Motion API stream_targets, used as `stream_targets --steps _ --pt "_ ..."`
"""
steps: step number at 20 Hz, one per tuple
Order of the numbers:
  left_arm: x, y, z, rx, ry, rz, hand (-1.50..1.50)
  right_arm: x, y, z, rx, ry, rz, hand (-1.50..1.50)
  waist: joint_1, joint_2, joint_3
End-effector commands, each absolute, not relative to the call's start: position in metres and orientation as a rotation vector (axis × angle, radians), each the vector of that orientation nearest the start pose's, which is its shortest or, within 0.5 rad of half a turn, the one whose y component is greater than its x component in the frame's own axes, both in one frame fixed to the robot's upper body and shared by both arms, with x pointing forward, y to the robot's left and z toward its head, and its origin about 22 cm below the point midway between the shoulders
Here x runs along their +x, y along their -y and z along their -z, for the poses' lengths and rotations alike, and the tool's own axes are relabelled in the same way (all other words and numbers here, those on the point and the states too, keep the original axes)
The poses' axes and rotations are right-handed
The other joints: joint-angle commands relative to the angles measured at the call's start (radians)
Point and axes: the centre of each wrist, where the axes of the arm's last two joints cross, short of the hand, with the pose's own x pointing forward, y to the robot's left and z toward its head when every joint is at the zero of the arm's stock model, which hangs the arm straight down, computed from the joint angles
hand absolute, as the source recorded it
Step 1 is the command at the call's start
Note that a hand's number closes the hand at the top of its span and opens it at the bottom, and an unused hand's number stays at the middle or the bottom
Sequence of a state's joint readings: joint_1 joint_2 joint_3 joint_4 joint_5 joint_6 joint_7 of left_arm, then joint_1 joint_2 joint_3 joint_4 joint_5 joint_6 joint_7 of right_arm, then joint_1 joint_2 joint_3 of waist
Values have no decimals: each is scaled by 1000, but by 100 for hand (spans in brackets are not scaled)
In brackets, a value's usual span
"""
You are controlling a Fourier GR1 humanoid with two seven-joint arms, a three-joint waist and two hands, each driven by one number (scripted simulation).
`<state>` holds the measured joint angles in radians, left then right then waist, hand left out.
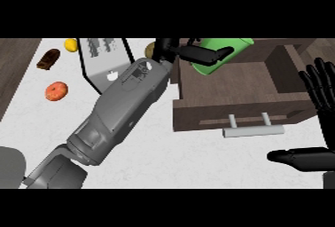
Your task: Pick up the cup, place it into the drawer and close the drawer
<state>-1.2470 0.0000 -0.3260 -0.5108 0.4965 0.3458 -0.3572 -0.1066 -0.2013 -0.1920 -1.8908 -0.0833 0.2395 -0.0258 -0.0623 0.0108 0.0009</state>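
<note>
White counter [150,146] fills most of the head view, with dark wood at the left edge and an open wooden drawer [229,108] at the right, its pale handle [252,130] facing the robot. The left hand [196,54] reaches across from the lower left and has its fingers curled round the green cup [229,44], which is tilted and held up over the back left part of the drawer's hollow. It is lifted, so the pick-up looks done; I cannot tell whether it touches the drawer's floor, and the fingers have not let go, so placing is under way at best. Left to do, as I judge it: lower and release the cup inside, draw the arm clear, then push the drawer shut by its front. The right hand [321,128] rests at the right edge, fingers straight and up, holding nothing, just beside the drawer's front corner. On the counter at the left lie a doughnut [56,91], a brown pastry [48,58], a lemon [70,43] and a tablet [104,60], apart from the task.
</note>
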Motion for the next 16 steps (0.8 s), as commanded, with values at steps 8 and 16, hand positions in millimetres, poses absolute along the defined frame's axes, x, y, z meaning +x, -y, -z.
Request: stream_targets --steps 8,16 --pt "419 -11 -118 -58 1815 402 -150 250 295 -112 -5 2019 -277 -150 -26 7 1" --pt "410 -3 -109 68 1831 448 -150 260 277 -117 11 2048 -275 -150 -34 11 1"
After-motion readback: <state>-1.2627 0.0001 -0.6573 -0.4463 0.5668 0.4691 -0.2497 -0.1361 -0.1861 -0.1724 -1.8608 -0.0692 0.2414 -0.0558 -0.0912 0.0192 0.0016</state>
